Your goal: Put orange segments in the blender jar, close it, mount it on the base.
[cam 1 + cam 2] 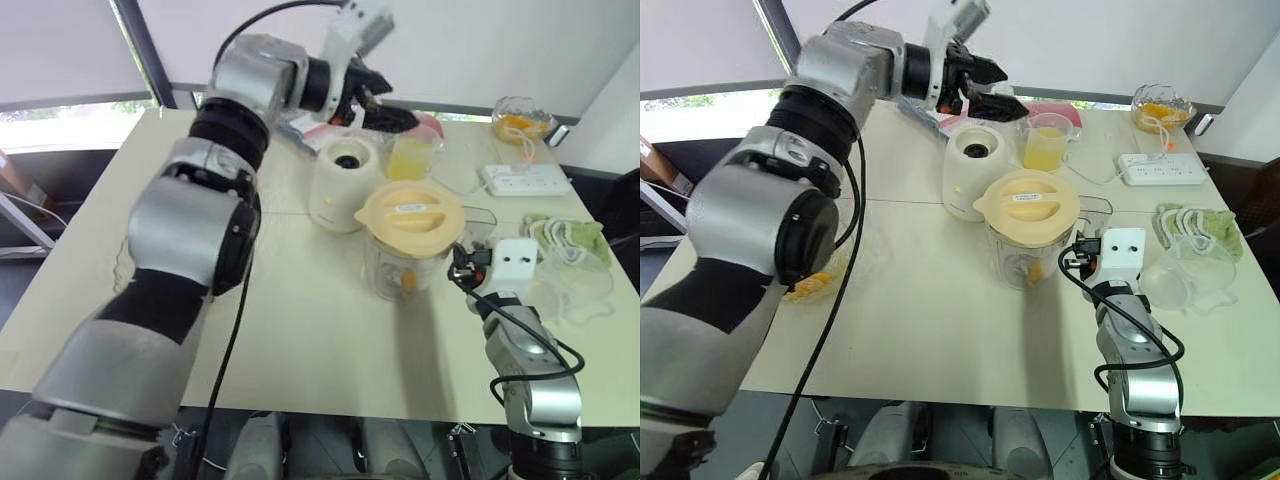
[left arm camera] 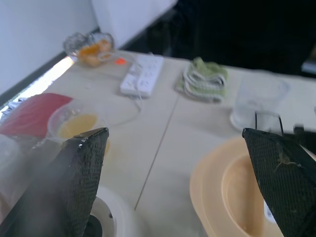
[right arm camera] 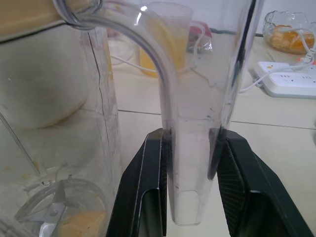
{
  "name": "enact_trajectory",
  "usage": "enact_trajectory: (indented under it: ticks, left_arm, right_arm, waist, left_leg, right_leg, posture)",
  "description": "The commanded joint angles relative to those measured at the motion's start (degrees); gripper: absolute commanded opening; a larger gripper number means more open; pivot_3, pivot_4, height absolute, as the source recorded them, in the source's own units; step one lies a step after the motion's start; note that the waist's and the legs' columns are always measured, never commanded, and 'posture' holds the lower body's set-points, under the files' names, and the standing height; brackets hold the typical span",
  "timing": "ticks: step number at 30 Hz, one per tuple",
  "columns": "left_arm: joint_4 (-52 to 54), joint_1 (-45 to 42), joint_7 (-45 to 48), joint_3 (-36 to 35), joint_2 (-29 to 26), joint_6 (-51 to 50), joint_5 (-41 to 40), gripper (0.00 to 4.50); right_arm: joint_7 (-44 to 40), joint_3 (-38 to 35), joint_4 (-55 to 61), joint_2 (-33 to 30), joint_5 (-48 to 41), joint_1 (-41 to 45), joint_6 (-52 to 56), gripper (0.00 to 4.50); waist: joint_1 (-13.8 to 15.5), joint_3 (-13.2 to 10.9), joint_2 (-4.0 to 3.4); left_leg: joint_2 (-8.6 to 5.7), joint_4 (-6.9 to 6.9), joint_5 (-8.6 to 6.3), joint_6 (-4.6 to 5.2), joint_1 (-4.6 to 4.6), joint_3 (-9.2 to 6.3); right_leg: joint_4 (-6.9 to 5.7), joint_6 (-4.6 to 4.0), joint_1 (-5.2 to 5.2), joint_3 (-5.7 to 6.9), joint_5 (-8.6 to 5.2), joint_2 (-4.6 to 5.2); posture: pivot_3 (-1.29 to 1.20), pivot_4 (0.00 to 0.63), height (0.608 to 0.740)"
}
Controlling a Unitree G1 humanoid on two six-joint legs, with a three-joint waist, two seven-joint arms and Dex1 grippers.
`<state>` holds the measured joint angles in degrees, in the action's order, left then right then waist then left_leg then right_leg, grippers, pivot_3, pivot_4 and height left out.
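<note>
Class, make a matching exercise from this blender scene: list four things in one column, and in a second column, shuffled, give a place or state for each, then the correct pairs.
Things
1. lid
2. base
3. right hand
4. left hand

Places or states
A. open, raised above the base
B. shut on the jar handle
C. sitting on top of the jar
D. standing on the table behind the jar, its socket bare

Pairs: 1-C, 2-D, 3-B, 4-A
</note>
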<state>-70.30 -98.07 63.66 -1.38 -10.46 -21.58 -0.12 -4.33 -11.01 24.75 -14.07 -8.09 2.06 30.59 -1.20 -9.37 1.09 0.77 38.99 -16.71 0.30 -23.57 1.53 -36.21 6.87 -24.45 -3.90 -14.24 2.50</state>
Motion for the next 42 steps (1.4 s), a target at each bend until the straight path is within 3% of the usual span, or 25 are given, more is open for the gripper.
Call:
enact_trajectory:
  ticks: [1,13,22,26,32,42]
  left_arm:
    - [3.7,3.9,-5.6,-2.4,-2.9,-0.4,-1.9,4.50]
    - [11.5,31.1,-25.1,1.3,-5.6,7.2,3.0,4.50]
    - [36.7,44.6,-25.5,1.9,-2.6,-3.1,-1.8,4.50]
    - [50.0,52.8,-27.1,3.7,-0.5,-8.3,-3.1,4.50]
    - [68.9,64.5,-28.8,3.9,0.7,-14.9,-6.7,4.50]
    - [88.8,74.8,-33.7,-3.1,0.5,-18.8,-15.7,4.50]
  right_arm:
    - [-0.7,-0.9,2.9,-0.3,-1.0,0.4,0.3,0.81]
    - [0.7,-10.7,7.0,-1.1,-9.8,9.7,3.1,0.81]
    - [1.1,-16.3,4.4,-10.2,-15.1,24.4,10.8,0.81]
    - [0.4,-16.6,-4.0,-13.5,-17.5,36.1,12.9,0.81]
    - [-2.6,-10.4,-21.7,-15.7,-14.5,52.4,9.7,0.81]
    - [-7.5,-1.5,-44.7,-12.4,-8.5,64.3,-0.2,0.81]
  waist:
    - [0.0,0.0,-0.06]
    - [0.4,-0.1,-0.10]
    - [0.3,-0.1,-0.16]
    - [0.0,-0.1,-0.23]
    - [-0.1,-0.2,-0.33]
    - [0.0,-0.2,-0.37]
  left_leg:
    - [0.01,0.00,0.00,0.00,0.04,0.00]
    - [-0.02,0.08,0.10,-0.17,0.03,0.05]
    - [-0.03,0.09,0.11,-0.18,-0.01,0.05]
    - [0.02,0.08,0.11,-0.19,0.11,0.05]
    - [0.06,0.11,0.18,-0.27,0.19,0.03]
    - [0.14,0.10,0.22,-0.34,0.16,0.15]
  right_leg:
    - [-0.03,0.00,0.00,0.00,0.00,0.00]
    - [-0.26,0.01,-0.04,-0.01,0.03,0.18]
    - [-0.25,0.02,-0.03,0.00,0.03,0.24]
    - [-0.42,0.01,-0.04,-0.01,0.04,0.16]
    - [-0.80,-0.04,-0.15,-0.08,0.03,0.10]
    - [-0.72,-0.04,-0.17,-0.12,0.04,0.28]
  posture:
    - [0.00,0.150,0.740]
    - [0.00,0.150,0.740]
    - [0.00,0.150,0.740]
    - [0.00,0.150,0.740]
    - [0.00,0.150,0.740]
    - [0.00,0.150,0.740]
